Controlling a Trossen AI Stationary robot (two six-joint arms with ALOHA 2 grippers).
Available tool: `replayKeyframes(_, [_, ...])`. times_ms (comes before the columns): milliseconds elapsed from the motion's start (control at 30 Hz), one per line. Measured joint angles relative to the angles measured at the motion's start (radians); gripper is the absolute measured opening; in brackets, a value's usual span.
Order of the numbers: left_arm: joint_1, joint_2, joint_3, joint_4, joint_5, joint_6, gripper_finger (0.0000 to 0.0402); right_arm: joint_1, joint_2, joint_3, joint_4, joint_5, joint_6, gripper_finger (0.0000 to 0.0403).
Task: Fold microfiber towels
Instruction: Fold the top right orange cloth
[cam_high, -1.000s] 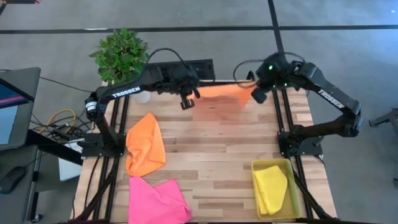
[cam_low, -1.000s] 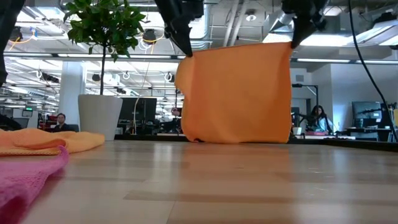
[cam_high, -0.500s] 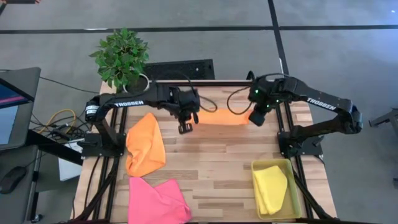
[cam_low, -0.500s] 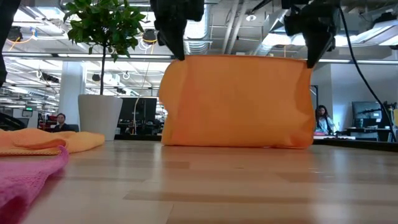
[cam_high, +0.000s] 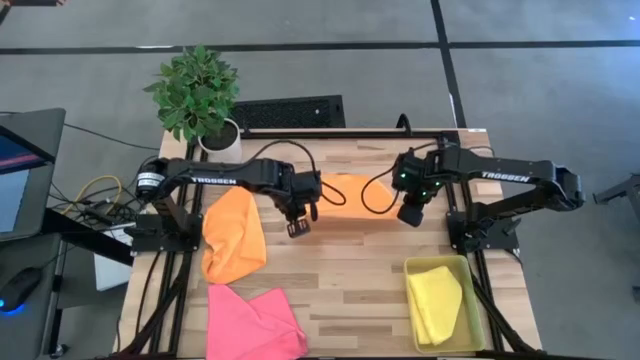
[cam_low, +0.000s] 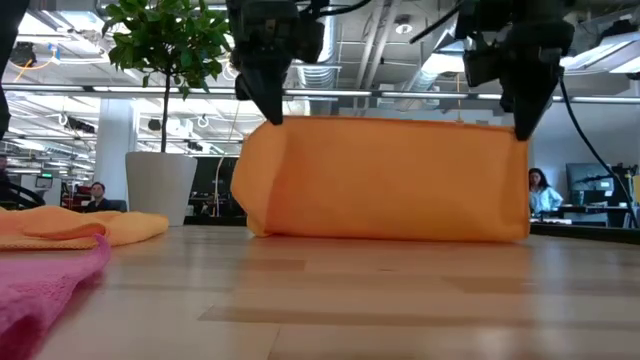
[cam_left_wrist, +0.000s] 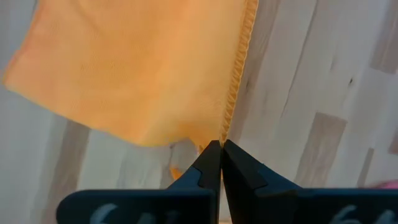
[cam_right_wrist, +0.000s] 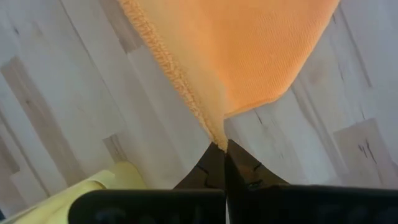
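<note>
**Towel hung taut between both arms**

Left gripper (cam_low: 272, 108) and right gripper (cam_low: 522, 125) each pinch a top corner of the thin orange microfiber towel (cam_low: 385, 180), lower edge touching the light wooden table (cam_low: 330, 300); likely to lay it flat for folding.
</note>
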Motion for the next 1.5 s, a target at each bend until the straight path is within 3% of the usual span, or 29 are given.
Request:
replayKeyframes(267, [0.005, 0.0, -0.094, 0.099, -0.04, -0.078, 0.0, -0.02, 0.002, -0.092, 0.126, 0.016, 0.009, 0.0008])
replayKeyframes(533, [0.054, 0.0, -0.136, 0.188, -0.183, -0.07, 0.0, -0.065, 0.003, -0.164, 0.226, 0.135, 0.009, 0.0008])
replayKeyframes(800, [0.121, 0.0, -0.234, 0.297, -0.225, -0.044, 0.0, -0.1, 0.003, -0.233, 0.39, 0.218, 0.001, 0.0008])
replayKeyframes(1033, [0.173, 0.0, -0.269, 0.432, -0.235, 0.022, 0.0, -0.136, 0.003, -0.244, 0.392, 0.248, -0.004, 0.0008])
replayKeyframes(1500, [0.233, 0.0, -0.269, 0.494, -0.275, 0.032, 0.0001, -0.171, 0.003, -0.244, 0.42, 0.245, -0.01, 0.0027])
